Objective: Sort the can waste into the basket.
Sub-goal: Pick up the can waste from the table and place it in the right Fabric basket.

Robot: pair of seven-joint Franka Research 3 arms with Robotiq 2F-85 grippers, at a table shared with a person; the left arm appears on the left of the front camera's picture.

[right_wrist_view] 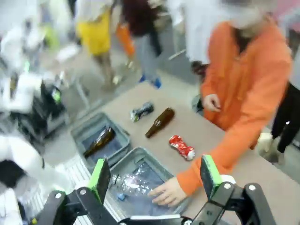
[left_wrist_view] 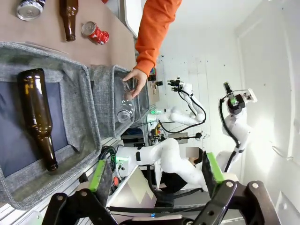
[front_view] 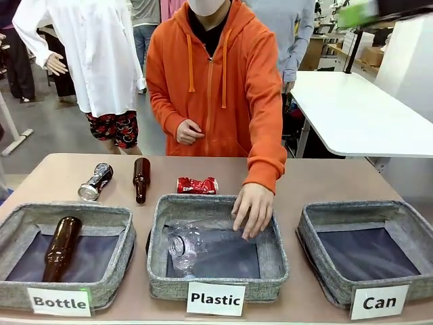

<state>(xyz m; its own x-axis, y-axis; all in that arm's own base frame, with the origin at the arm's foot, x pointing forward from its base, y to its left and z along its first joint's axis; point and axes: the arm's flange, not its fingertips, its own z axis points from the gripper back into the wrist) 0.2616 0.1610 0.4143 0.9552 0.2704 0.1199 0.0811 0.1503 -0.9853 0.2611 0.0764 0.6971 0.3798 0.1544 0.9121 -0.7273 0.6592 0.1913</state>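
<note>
A crushed red can (front_view: 197, 185) (left_wrist_view: 95, 33) (right_wrist_view: 182, 147) lies on the table behind the middle basket. A dark black-and-silver can (front_view: 95, 181) (left_wrist_view: 30, 8) (right_wrist_view: 142, 111) lies at the back left. The grey "Can" basket (front_view: 407, 227) stands at the right with nothing in it. My left gripper (left_wrist_view: 157, 174) is open, raised above the left end of the table beside the "Bottle" basket. My right gripper (right_wrist_view: 154, 177) is open, high over the table, on the "Can" basket's side.
A person in an orange hoodie has a hand (front_view: 253, 208) in the "Plastic" basket (front_view: 159, 233) on a clear plastic bottle (front_view: 186, 247). The "Bottle" basket (front_view: 13, 227) holds a brown bottle (front_view: 61, 247). Another brown bottle (front_view: 141, 179) lies between the cans.
</note>
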